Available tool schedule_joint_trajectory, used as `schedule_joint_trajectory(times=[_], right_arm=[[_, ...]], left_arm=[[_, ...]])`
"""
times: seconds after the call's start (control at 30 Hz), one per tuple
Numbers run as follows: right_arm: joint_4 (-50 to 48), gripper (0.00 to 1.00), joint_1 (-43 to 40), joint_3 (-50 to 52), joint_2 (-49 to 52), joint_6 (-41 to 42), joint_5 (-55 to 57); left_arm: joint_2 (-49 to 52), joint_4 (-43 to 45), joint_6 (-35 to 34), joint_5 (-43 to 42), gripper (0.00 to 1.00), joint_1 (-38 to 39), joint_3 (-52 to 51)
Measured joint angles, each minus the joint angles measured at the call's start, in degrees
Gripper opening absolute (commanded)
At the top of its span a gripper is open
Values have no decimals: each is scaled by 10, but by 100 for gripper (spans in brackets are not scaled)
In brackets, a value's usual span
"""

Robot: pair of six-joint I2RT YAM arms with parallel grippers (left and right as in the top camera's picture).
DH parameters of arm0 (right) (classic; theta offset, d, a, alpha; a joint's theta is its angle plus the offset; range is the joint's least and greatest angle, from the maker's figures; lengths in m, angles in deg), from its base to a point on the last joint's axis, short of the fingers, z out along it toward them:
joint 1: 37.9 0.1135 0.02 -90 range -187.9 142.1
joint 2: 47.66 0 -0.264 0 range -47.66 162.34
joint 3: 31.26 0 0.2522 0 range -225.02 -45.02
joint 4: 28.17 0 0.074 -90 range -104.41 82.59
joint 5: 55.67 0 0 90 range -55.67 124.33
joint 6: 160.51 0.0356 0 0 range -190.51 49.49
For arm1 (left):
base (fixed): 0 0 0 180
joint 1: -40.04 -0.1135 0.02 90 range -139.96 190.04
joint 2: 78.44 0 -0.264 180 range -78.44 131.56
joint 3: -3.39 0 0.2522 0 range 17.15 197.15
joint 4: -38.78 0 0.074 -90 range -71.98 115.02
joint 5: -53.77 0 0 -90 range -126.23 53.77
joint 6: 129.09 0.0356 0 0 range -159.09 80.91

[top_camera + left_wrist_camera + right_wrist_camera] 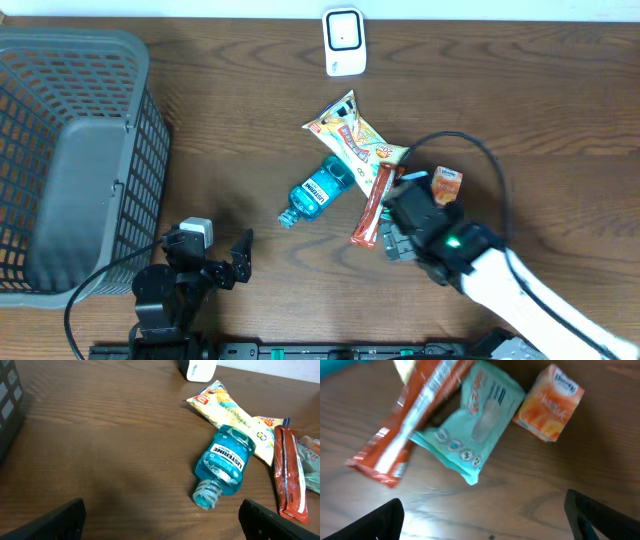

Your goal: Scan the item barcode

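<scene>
Several items lie mid-table: a yellow snack bag, a blue mouthwash bottle on its side, a red wrapper and an orange juice box. The white scanner stands at the far edge. My right gripper hovers open over this cluster. Its wrist view shows a teal packet, the red wrapper and the juice box just beyond the empty right gripper. My left gripper is open near the front edge, with the bottle ahead and to the right of it.
A grey mesh basket fills the left side of the table. The snack bag partly lies under the bottle, and the scanner's base shows at the top of the left wrist view. A black cable loops beside the juice box.
</scene>
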State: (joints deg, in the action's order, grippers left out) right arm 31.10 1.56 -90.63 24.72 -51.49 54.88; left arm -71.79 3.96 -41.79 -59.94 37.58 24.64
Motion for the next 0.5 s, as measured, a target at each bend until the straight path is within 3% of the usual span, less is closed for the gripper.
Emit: schedule_joint_trajectory(times=[0.3,0.5], right_arm=[[-22,95,52,-7,185,24,127],[-74,95,70,-26,249,24,181]], left_arm=[[0,0,0,0,98,0,0],[0,-1,0,0,98,0,0]])
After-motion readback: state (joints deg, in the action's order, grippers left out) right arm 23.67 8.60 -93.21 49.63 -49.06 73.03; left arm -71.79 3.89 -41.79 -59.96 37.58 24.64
